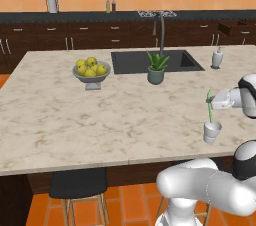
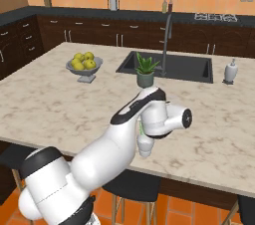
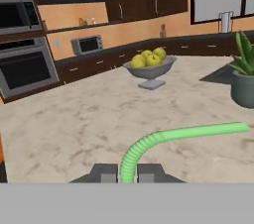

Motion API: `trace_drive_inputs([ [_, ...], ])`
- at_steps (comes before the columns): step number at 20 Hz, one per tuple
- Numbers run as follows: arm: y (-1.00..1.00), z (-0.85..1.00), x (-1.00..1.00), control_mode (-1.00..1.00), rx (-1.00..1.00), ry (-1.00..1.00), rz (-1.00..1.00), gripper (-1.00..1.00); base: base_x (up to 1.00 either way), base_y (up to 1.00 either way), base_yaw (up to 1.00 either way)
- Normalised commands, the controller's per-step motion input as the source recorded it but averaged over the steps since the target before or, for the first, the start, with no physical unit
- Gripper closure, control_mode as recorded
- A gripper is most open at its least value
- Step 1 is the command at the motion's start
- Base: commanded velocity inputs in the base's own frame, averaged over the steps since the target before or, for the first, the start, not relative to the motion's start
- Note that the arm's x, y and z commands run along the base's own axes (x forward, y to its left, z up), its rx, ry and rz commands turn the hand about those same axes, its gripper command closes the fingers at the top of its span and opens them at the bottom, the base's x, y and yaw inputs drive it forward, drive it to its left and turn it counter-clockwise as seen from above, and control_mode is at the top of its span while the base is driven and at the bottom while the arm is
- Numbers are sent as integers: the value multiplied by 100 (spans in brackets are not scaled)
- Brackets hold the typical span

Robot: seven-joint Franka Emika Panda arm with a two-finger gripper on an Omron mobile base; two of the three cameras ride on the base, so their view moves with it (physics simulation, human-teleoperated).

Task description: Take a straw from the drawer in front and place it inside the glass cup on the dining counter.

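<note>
One step remains: the hand (image 1: 214,101) grips the straw (image 1: 210,111), its lower end in the glass cup (image 1: 212,132) near the surface's (image 1: 75,120) front edge; next, let go.

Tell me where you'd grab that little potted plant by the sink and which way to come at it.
Grip the potted plant by its round grey pot, low on the wall, coming in level from the island's near side. The spiky leaves fan up and out over the rim, so a top approach is probably blocked. The gripper is shut on the straw.

Marble surface (image 1: 60,120) carrying a fruit bowl (image 1: 91,73), potted plant (image 1: 156,68), soap dispenser (image 1: 217,58), and glass cup (image 1: 212,132); sink (image 1: 131,61) inset.
</note>
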Motion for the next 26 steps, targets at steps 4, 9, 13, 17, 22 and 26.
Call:
trace_drive_inputs([
  [4, -1, -1, 6, -100, 3, -2, 7, 100, 0, 0, 0],
  [9, -13, 0, 3, -100, 4, 0, 5, 100, 0, 0, 0],
  [13, -26, 0, 0, -100, 4, 0, 0, 100, 0, 0, 0],
  [17, -3, -11, 1, -100, 5, -1, 0, 100, 0, 0, 0],
  [22, 0, -23, 9, -100, 4, -5, 0, 100, 0, 0, 0],
  [26, -4, -26, 11, -100, 2, -8, 0, 100, 0, 0, 0],
])
